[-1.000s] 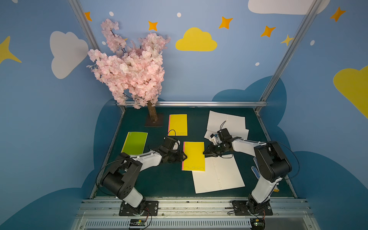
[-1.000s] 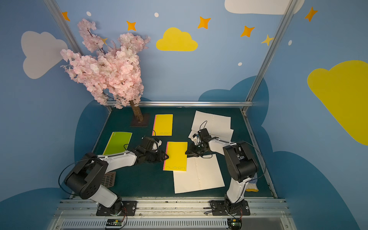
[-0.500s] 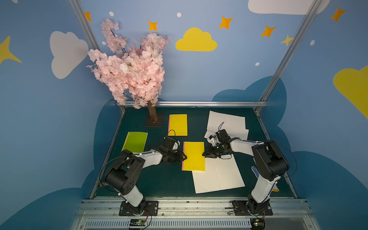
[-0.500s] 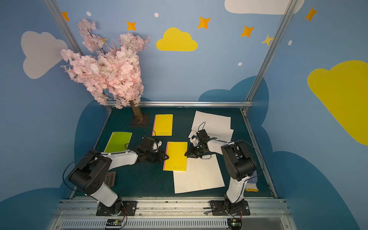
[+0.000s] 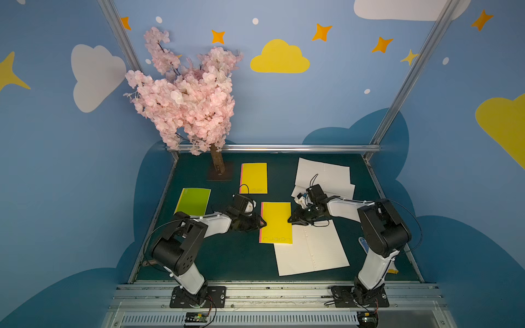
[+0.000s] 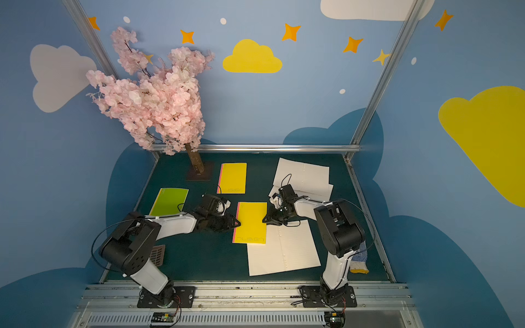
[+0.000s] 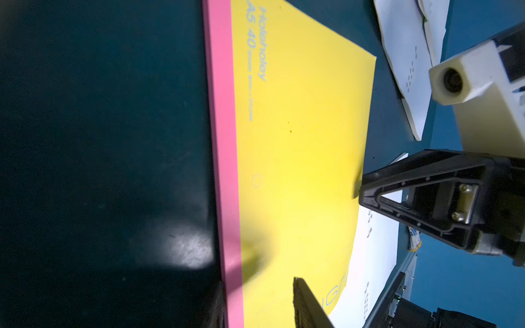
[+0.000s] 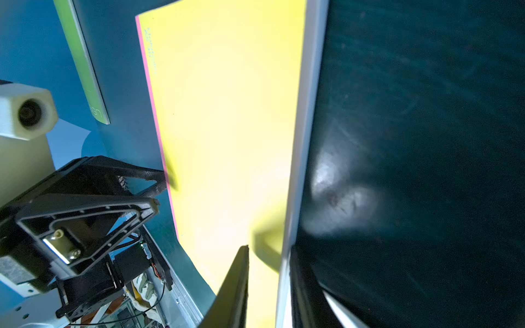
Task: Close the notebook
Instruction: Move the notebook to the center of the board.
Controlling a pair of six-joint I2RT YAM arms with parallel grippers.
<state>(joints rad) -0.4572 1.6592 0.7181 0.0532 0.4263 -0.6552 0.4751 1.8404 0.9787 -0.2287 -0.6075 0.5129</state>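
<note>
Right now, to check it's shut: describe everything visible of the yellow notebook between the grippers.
The yellow notebook lies flat and closed on the dark table, cover up, a pink strip along its spine and pale lettering. Its near corner overlaps open white pages. The left gripper, part shut, straddles the spine; the right gripper is shut on the opposite page edge.

Yellow notebook w/ pink spine

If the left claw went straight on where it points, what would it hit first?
Probably the near yellow notebook, at its pink spine: the left gripper points at it, tips right there; whether they touch is unclear.
</note>
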